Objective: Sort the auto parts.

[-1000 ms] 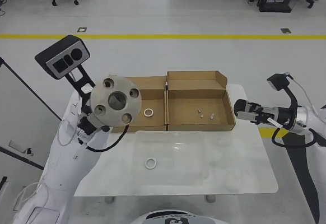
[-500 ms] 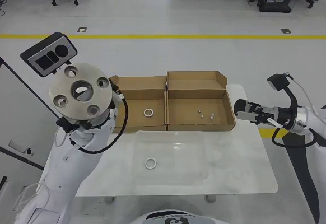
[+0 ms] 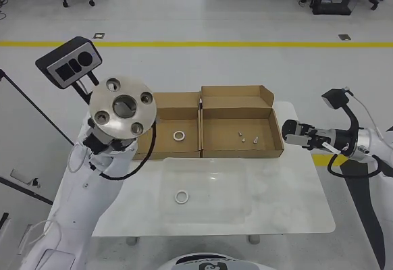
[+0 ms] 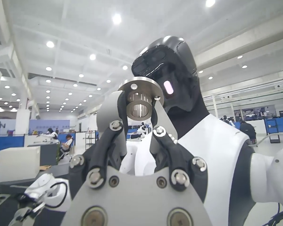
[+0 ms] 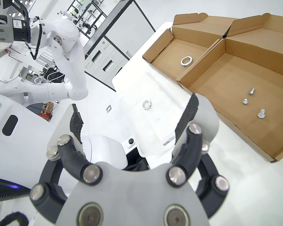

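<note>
My left gripper (image 4: 138, 103) is raised high over the table's left end, jaws pointing up, shut on the hub of a round metal flange (image 4: 139, 88) with several bolt holes (image 3: 123, 108). One metal ring (image 3: 179, 136) lies in the left cardboard box (image 3: 173, 100). Another ring (image 3: 181, 197) rests on the white table (image 3: 284, 196). Three small bolts (image 5: 251, 92) lie in the right box (image 3: 237, 93). My right gripper (image 5: 134, 109) stands open and holds nothing, over the table's right edge beside the right box (image 3: 287, 133).
The two open boxes sit side by side along the table's far edge. A clear shallow tray (image 3: 203, 162) lies on the table in front of them, with the loose ring inside it. A grey cabinet (image 3: 14, 135) stands to the left of the table.
My left arm swung the flange to the left and then back to the right, turning it as it went. The right arm stayed still.
</note>
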